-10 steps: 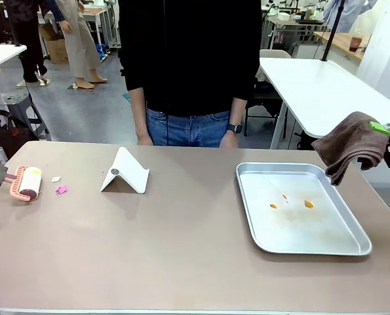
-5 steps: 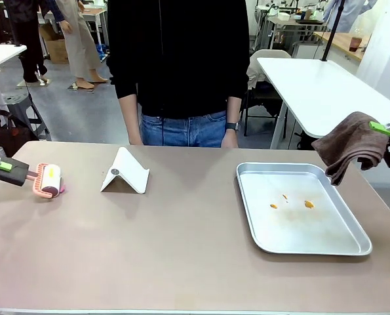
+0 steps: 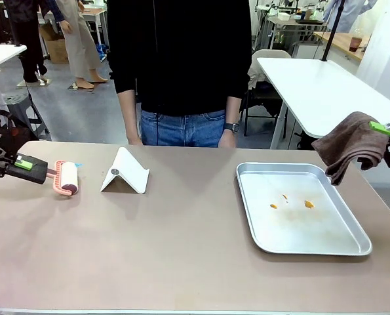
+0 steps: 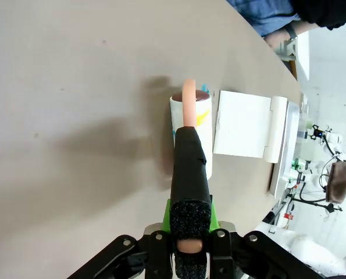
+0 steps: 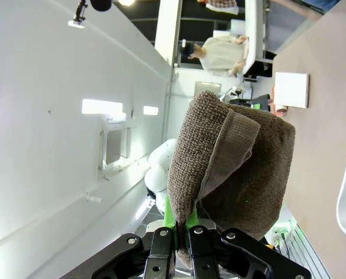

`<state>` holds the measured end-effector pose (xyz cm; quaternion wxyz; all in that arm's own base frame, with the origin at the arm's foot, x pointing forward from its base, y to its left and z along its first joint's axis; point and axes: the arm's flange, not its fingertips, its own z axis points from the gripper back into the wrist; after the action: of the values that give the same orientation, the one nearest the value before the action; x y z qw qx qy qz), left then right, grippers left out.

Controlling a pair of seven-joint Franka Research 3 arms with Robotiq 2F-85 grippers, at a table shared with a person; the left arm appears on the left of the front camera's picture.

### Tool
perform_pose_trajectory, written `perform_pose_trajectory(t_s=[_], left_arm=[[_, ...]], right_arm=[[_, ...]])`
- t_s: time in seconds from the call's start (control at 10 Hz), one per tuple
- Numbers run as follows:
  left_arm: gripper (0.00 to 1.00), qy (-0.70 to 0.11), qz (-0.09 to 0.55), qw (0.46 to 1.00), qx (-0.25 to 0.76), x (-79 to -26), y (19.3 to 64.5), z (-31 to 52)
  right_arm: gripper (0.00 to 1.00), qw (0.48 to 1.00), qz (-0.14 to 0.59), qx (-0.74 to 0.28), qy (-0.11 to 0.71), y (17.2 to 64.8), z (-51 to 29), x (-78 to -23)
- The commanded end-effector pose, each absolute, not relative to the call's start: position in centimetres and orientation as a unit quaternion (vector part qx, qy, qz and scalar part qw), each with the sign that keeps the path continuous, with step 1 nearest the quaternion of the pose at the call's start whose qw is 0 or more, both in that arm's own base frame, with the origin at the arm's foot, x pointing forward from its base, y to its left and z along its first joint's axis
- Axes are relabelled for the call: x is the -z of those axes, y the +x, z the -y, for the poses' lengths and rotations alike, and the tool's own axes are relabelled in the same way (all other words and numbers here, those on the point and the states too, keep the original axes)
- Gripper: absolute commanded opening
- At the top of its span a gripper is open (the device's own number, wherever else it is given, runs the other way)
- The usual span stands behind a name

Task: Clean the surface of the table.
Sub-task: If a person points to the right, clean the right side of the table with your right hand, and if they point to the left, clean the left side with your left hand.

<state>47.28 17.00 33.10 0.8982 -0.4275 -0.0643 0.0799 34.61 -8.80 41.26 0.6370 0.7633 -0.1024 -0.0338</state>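
The beige-brown table (image 3: pixel 181 256) spans the front view. At its far left my left gripper (image 3: pixel 24 162) is shut on the handle (image 4: pixel 190 186) of a pink lint roller, whose white roll (image 3: pixel 68 178) lies on the tabletop. In the left wrist view the roll (image 4: pixel 200 125) sits just short of a white folded stand (image 4: pixel 242 123), with a tiny blue scrap (image 4: pixel 175 134) beside it. My right gripper (image 3: pixel 385 127) hangs above the table's right edge, shut on a brown cloth (image 3: pixel 349 146) that droops from its fingers. The right wrist view shows the cloth (image 5: pixel 231 168) folded over that gripper (image 5: pixel 182 229).
A white folded stand (image 3: pixel 124 172) stands left of centre, right of the roller. A silver tray (image 3: pixel 352 246) with a few orange crumbs (image 3: pixel 309 204) lies on the right. A person in a black top (image 3: pixel 181 59) stands at the far edge, hands down.
My left gripper has pushed the roller to the right across the table, over the spot where a pink and a white scrap lay; they no longer show. The right arm has held still.
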Motion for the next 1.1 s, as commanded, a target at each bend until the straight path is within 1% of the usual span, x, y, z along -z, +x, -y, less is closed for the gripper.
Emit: perform_pose_trajectory(t_s=[0.0, 0.2, 0.4, 0.5, 0.6, 0.7, 0.8, 1.0], left_arm=[[0.22, -0.432, 0.04, 0.898, -0.077, -32.4, 46.6, -15.4], [0.22, -0.463, 0.056, 0.882, -0.071, -34.0, 46.9, -15.6], [0.22, -0.492, 0.081, 0.865, -0.061, -36.0, 46.1, -16.8], [0.22, -0.511, 0.101, 0.852, -0.051, -37.6, 44.9, -17.7], [0.22, -0.528, 0.108, 0.842, -0.042, -39.0, 43.5, -18.7], [0.22, -0.531, 0.108, 0.84, -0.035, -40.1, 41.7, -19.9], [0.22, -0.534, 0.083, 0.842, -0.015, -41.1, 39.6, -21.5], [0.22, -0.574, 0.087, 0.814, 0.002, -42.9, 35.9, -24.9]], right_arm=[[0.0, 0.634, 0.103, 0.029, 0.766, 34.6, 9.1, -41.6], [0.0, 0.634, 0.103, 0.029, 0.766, 34.6, 9.1, -41.6], [0.0, 0.634, 0.103, 0.029, 0.766, 34.6, 9.1, -41.6], [0.0, 0.634, 0.103, 0.029, 0.766, 34.6, 9.1, -41.6], [0.0, 0.634, 0.103, 0.029, 0.766, 34.6, 9.1, -41.6], [0.0, 0.634, 0.103, 0.029, 0.766, 34.6, 9.1, -41.6], [0.0, 0.634, 0.103, 0.029, 0.766, 34.6, 9.1, -41.6], [0.0, 0.634, 0.103, 0.029, 0.766, 34.6, 9.1, -41.6]])
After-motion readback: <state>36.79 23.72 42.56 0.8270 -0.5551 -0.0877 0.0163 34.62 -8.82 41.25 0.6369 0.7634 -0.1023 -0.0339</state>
